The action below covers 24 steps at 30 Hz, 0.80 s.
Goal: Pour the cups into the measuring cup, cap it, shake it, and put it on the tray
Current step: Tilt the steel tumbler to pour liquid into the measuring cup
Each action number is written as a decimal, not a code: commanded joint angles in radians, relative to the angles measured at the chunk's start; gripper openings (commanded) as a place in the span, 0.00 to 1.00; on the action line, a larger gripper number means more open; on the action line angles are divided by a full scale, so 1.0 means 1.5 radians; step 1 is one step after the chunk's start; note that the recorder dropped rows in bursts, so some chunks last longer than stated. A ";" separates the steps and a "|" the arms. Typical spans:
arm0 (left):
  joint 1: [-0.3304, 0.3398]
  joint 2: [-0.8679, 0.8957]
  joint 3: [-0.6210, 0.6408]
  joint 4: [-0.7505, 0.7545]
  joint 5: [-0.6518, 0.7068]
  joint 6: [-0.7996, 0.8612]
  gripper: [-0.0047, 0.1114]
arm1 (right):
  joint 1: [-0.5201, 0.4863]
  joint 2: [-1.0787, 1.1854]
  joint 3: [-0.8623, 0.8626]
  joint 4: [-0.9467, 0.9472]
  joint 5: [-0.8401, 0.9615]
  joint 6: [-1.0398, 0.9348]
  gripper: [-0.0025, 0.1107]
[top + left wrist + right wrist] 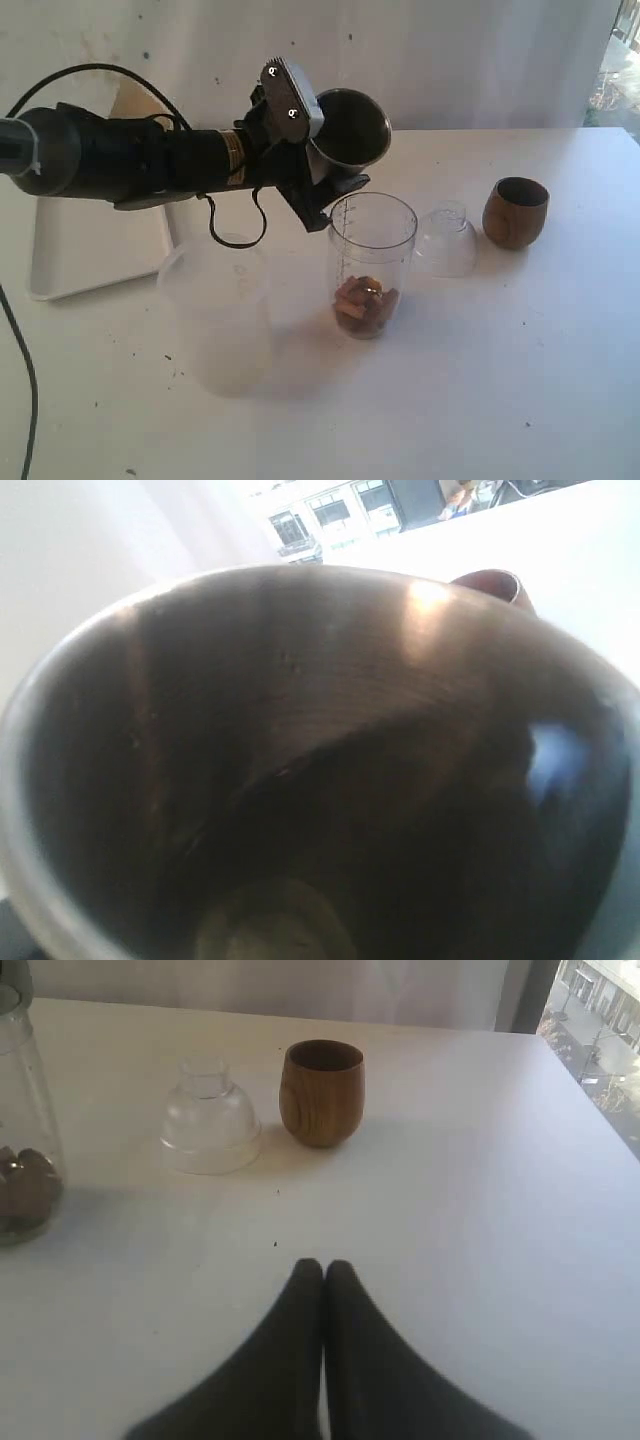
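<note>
Only the exterior view shows the tray (82, 262).

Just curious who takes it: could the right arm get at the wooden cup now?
Probably yes. Only bare table lies between the right gripper and the wooden cup; the clear lid stands beside the cup, off that line. The jaws are shut and would have to open first.

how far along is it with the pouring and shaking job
Done: brown pieces lie in the measuring cup, and the steel tumbler looks empty. In hand: the left tool holds the tumbler tipped over the measuring cup. Left: the wooden cup stands untouched, the clear cap sits on the table, and the tray waits.
</note>
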 commanded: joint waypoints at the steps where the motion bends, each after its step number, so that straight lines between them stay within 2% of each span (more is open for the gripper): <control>1: 0.003 -0.017 -0.010 -0.029 -0.037 0.012 0.04 | 0.000 -0.002 0.004 -0.002 -0.001 0.004 0.02; 9: 0.003 -0.049 -0.010 -0.034 -0.032 0.102 0.04 | 0.000 -0.002 0.004 -0.002 -0.001 0.004 0.02; 13: 0.003 -0.060 -0.010 -0.034 -0.028 0.113 0.04 | 0.000 -0.002 0.004 -0.002 -0.001 0.004 0.02; 24: 0.003 -0.061 -0.010 -0.034 0.039 0.173 0.04 | 0.000 -0.002 0.004 -0.002 -0.001 0.004 0.02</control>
